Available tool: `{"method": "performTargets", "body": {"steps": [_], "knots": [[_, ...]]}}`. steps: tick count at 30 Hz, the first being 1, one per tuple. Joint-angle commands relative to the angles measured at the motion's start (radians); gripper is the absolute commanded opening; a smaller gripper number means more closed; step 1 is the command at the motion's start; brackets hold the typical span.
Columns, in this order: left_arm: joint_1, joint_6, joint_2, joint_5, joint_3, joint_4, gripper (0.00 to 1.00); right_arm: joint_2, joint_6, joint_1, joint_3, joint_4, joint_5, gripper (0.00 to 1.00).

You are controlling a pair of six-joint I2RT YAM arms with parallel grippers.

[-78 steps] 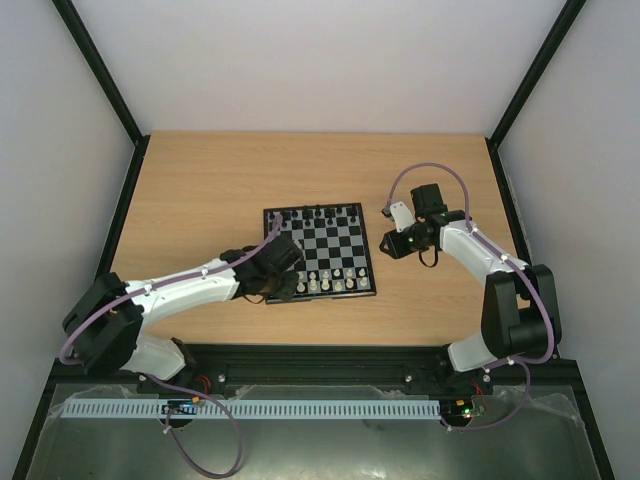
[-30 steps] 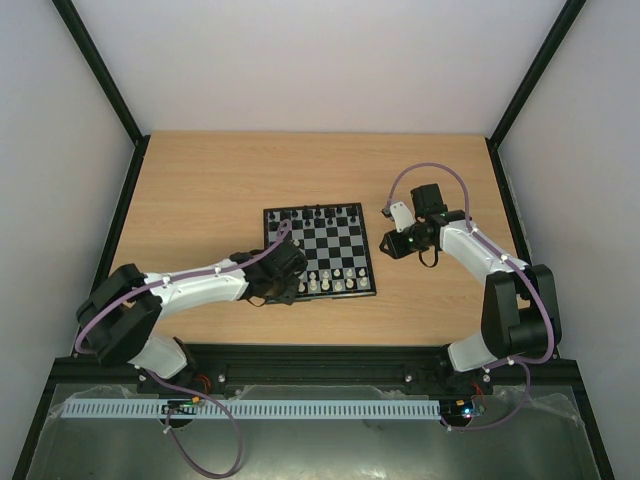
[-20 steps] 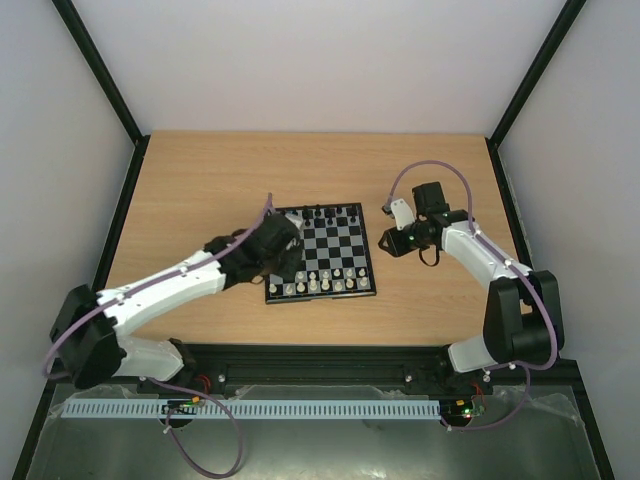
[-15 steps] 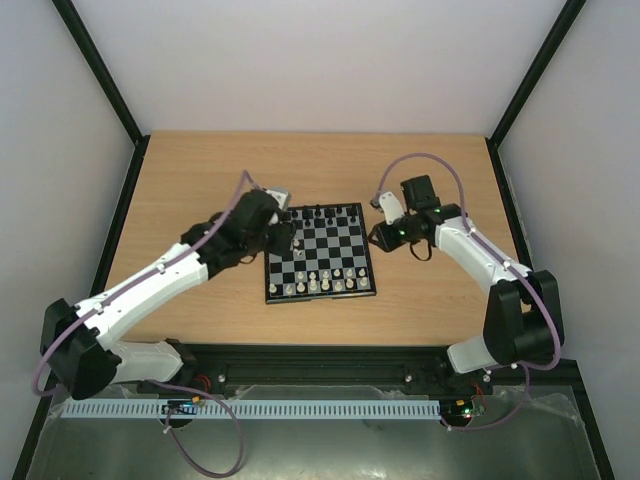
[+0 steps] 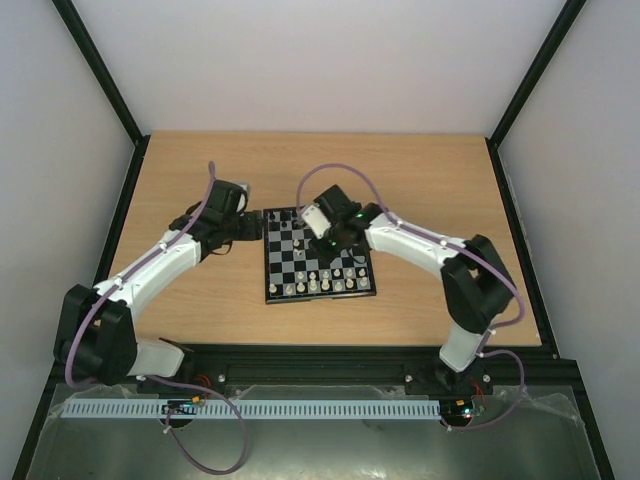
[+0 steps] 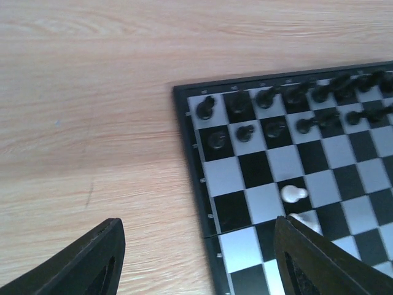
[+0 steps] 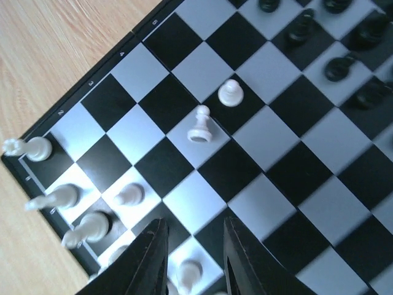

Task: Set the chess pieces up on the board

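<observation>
Two white pawns [image 7: 200, 125] stand on middle squares of the board [image 5: 320, 297], which lies central on the table [image 5: 200, 170], toward its near edge. Over it the right fingers [image 7: 147, 264] hang slightly parted and empty; the left fingers [image 6: 92, 258] gape beside its far-left corner.

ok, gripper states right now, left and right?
Left gripper: open wide, holding nothing.
Right gripper: open with a narrow gap, holding nothing, above the board.

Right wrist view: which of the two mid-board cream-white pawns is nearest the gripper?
The cream-white pawn on the pale square, lower-left; the other pawn stands on black.
</observation>
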Motion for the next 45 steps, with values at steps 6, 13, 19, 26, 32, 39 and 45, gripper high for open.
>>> {"method": "performTargets", "body": {"steps": [6, 13, 19, 26, 32, 39, 45], "knots": [[0.138, -0.060, -0.068, 0.074, -0.091, 0.116, 0.69, 0.217, 0.047, 0.127, 0.154, -0.036, 0.191, 0.32], [0.171, -0.075, -0.068, 0.142, -0.102, 0.122, 0.69, 0.321, 0.086, 0.127, 0.246, -0.078, 0.214, 0.35], [0.170, -0.078, -0.069, 0.164, -0.105, 0.126, 0.69, 0.373, 0.099, 0.127, 0.288, -0.109, 0.223, 0.35], [0.171, -0.072, -0.076, 0.162, -0.106, 0.125, 0.69, 0.388, 0.110, 0.127, 0.292, -0.125, 0.242, 0.31], [0.170, -0.071, -0.076, 0.173, -0.106, 0.126, 0.69, 0.390, 0.115, 0.127, 0.286, -0.136, 0.243, 0.26], [0.171, -0.070, -0.074, 0.185, -0.108, 0.126, 0.69, 0.406, 0.106, 0.127, 0.288, -0.134, 0.203, 0.22], [0.170, -0.069, -0.071, 0.193, -0.109, 0.128, 0.69, 0.409, 0.104, 0.124, 0.286, -0.127, 0.206, 0.17]]}}
